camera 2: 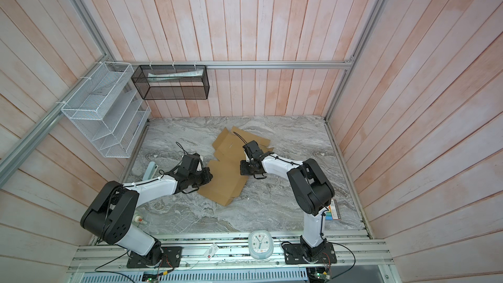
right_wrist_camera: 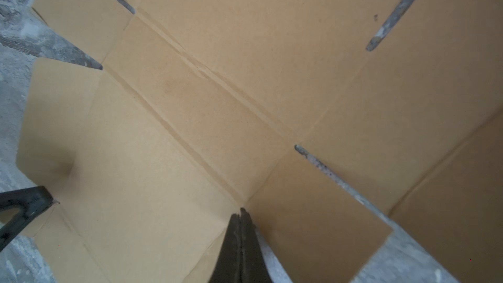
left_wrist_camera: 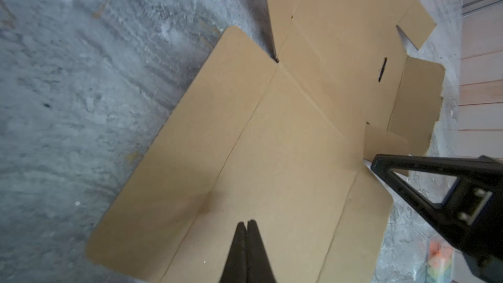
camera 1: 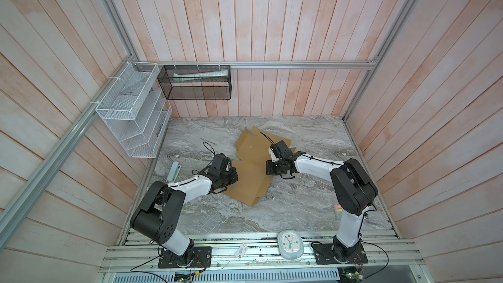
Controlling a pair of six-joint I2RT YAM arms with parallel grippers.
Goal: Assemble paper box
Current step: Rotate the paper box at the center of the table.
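**Inspector A:** Starting with the top views. Where is the paper box (camera 1: 249,178) lying?

**Inspector B:** It is lying as a flat, unfolded brown sheet on the marble-patterned table (camera 1: 313,137), about mid-table and between the two arms. It is showing the same in both top views (camera 2: 224,178). The left gripper (camera 1: 231,176) is hanging over the sheet's left edge and the right gripper (camera 1: 272,170) over its right edge. From up here the wrists are hiding the fingertips. A clock (camera 1: 290,243) is sitting on the front rail.

**Inspector A:** And in the left wrist view?

**Inspector B:** The left gripper (left_wrist_camera: 246,224) is keeping its two fingers pressed together with nothing between them, and is pointing at a panel just beside a crease. The right gripper (left_wrist_camera: 377,163) is showing at the opposite edge, next to a small raised flap. I cannot tell whether either is touching the cardboard.

**Inspector A:** And the right wrist view?

**Inspector B:** The right gripper (right_wrist_camera: 241,213) is likewise closed and empty. Its tips are sitting over the spot where the creases are meeting a cut slot. The left gripper (right_wrist_camera: 45,200) is showing at the sheet's other edge.
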